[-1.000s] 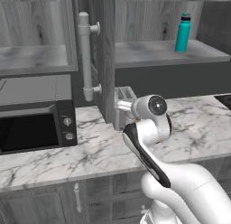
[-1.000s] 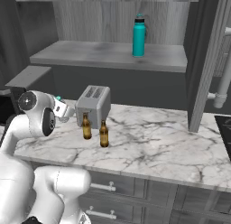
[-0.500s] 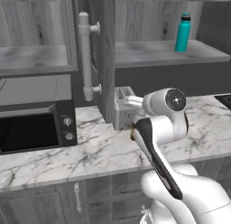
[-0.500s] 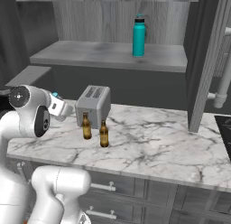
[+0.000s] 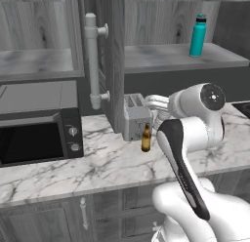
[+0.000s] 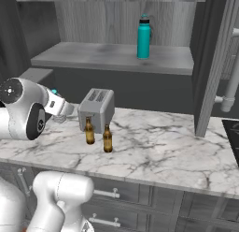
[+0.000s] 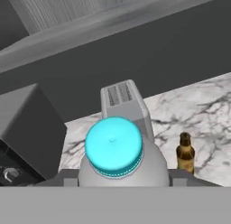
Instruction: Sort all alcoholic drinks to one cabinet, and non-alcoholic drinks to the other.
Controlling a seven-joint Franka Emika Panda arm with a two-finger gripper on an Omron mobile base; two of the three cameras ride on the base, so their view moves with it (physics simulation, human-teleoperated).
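Gripper holds the cyan-capped bottle just above the counter's back edge; you risk clipping the toaster beside it while lifting.

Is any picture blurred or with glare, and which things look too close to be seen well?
Left base view: even light, no glare, slightly soft; the arm hides much of the counter. Right base view: sharp enough, with a faint shadow under the toaster. Hand view: the bottle with its cyan cap looms large and close, its lower part cut off.
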